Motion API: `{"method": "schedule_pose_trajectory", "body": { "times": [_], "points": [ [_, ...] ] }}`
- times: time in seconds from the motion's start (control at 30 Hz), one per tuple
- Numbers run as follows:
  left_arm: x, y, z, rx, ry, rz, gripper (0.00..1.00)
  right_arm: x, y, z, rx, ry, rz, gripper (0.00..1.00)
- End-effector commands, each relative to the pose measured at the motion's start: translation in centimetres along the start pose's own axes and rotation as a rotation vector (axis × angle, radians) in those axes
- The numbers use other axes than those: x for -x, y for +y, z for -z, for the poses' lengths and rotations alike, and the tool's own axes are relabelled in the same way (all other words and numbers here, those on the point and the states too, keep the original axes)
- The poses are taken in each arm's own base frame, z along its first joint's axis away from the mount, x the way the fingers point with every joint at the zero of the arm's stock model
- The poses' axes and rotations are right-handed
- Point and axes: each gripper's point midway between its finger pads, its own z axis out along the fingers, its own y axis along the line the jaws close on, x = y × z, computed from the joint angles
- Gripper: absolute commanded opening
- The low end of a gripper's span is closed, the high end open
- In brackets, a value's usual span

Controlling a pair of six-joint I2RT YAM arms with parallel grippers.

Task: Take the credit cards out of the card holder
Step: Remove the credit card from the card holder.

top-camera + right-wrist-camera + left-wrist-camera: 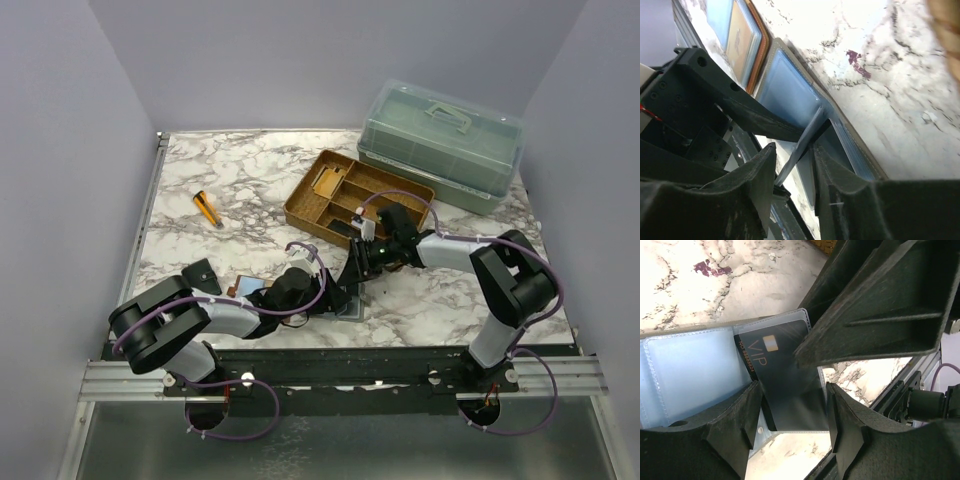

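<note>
The card holder (761, 52) lies open on the marble table (250, 170) towards the left arm, tan-orange and blue panels up, just beside a blue-grey folder (790, 90) of clear sleeves. A black VIP card (782, 370) sticks part-way out of one folder sleeve. The right gripper (794, 165) has this card edge-on between its fingers, which stand apart, not closed on it. The left gripper (790, 415) straddles the card, fingers apart; whether they press its edges I cannot tell. Farther back, a brown compartment tray (306, 183) holds a few small items, and a pale green lidded box (440, 130) sits shut, its contents unclear
</note>
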Motion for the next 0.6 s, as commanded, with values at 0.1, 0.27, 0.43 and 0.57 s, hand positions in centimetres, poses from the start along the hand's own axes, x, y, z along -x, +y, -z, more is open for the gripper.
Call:
{"method": "schedule_pose_trajectory", "body": {
  "times": [0.1, 0.27, 0.43, 0.57],
  "points": [
    [-3.0, 4.3, 1.2, 0.146, 0.096, -0.016, 0.61, -0.5, -1.2, -1.5, -0.090, 0.054, 0.028, 0.17],
    [-2.5, 2.7, 2.5, 0.069, 0.074, -0.002, 0.73, 0.1, -1.7, -0.9, -0.134, 0.014, 0.116, 0.00],
    [-1.8, 0.0, 4.3, -0.107, 0.034, 0.025, 0.81, -0.2, 1.5, -0.2, 0.028, 0.033, 0.210, 0.00],
    [-1.0, -1.5, 5.6, -0.211, -0.003, 0.035, 0.79, -0.5, 3.4, 0.6, 0.153, 0.074, 0.237, 0.00]
  ]
}}
